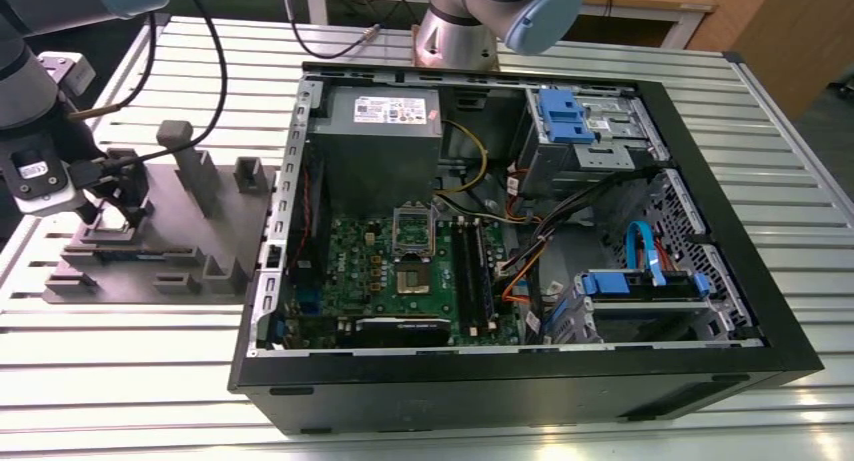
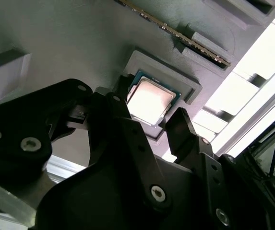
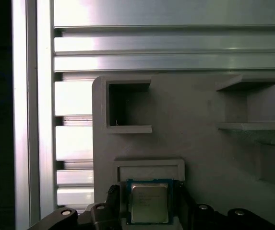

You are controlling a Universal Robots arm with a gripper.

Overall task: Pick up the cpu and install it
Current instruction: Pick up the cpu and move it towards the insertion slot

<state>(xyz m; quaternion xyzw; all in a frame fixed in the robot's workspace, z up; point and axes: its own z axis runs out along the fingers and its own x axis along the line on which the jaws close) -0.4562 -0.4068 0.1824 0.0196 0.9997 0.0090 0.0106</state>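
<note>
The cpu is a small square chip with a silvery top and a thin green rim. It lies flat in a shallow recess of the grey holder block. In the second wrist view the cpu sits between my two black fingers. My gripper is open and straddles the chip, a finger close to each of two opposite sides. In the exterior view my gripper is low over the holder block, at that view's left, beside the open computer case.
The case lies on its side with the green motherboard, long black memory slots, a grey power supply box and blue drive brackets exposed. Upright pegs rise from the holder block. A slatted aluminium table carries everything.
</note>
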